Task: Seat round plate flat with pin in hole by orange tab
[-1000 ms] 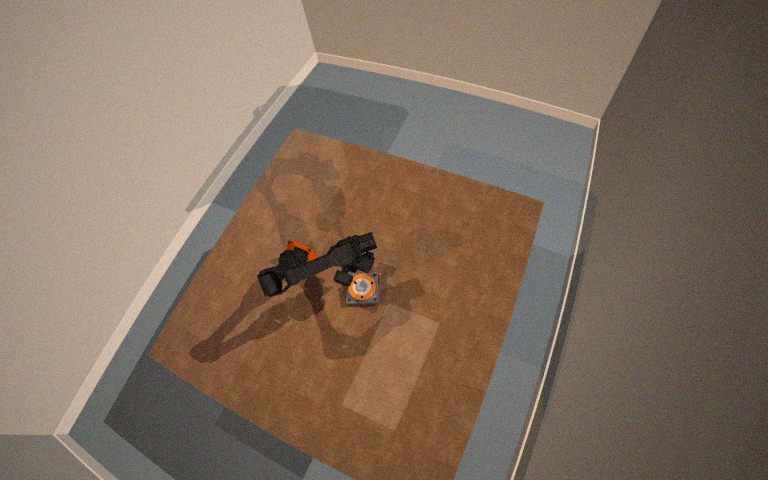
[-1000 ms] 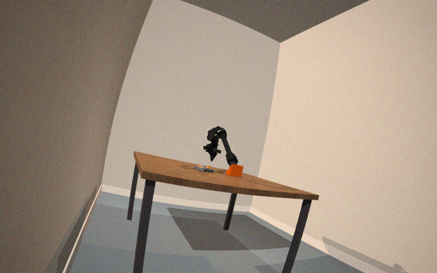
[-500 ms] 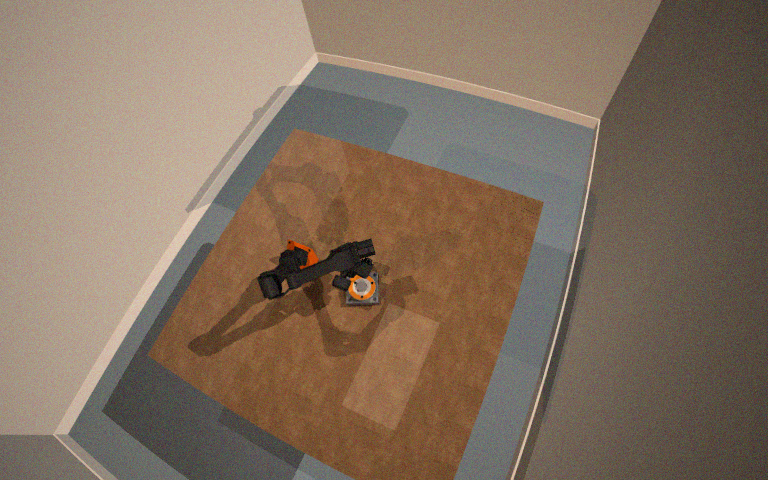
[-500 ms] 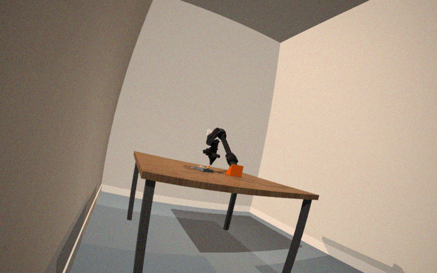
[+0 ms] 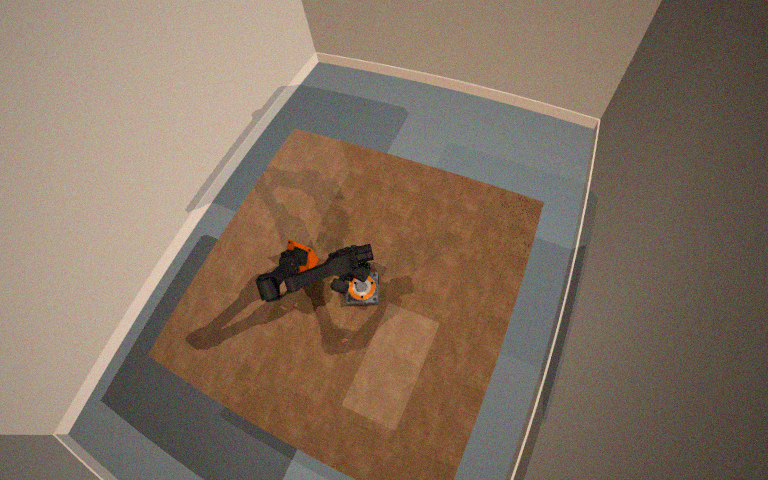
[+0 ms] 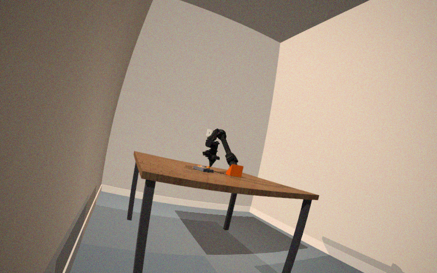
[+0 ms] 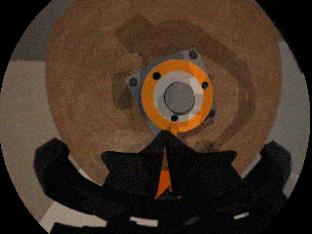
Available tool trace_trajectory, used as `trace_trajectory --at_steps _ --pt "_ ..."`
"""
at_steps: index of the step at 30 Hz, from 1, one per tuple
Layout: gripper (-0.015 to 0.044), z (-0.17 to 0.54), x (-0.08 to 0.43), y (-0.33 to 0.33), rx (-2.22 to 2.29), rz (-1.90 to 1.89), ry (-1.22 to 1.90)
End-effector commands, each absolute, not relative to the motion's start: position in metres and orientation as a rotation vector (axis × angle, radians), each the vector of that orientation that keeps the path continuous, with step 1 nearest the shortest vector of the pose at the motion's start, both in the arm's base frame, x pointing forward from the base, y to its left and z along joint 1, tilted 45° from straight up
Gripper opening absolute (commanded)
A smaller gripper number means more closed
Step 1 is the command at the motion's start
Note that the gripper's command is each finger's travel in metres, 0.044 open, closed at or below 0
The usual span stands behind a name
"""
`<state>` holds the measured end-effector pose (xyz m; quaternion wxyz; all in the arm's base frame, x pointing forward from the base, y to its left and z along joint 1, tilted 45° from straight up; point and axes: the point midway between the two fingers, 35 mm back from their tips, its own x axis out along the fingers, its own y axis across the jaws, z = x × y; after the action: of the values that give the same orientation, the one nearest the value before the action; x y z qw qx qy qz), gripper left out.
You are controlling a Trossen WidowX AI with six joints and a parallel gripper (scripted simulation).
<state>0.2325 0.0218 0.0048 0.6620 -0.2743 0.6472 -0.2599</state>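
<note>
The round plate, an orange ring with a pale centre, sits around the grey post on the square grey base. The plate's orange tab points toward my fingers and is partly hidden by them. The hole beside it looks dark. I cannot make out the pin, or tell whether the plate is flat or tilted. My gripper is shut with nothing between its fingers. Its tips point down at the tab side of the plate; whether they touch it is unclear.
The orange arm mount stands on the brown wooden table to one side of the base. The arm arches from it to the plate. Arm shadows cross the table top.
</note>
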Motion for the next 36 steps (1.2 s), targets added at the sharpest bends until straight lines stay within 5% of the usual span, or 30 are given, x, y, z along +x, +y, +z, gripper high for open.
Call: trace_trajectory --at_steps 1,36 --pt "0.0000 0.008 0.231 0.018 -0.629 -0.587 1.461" --pt "0.0000 0.029 0.230 0.006 -0.629 -0.587 1.461"
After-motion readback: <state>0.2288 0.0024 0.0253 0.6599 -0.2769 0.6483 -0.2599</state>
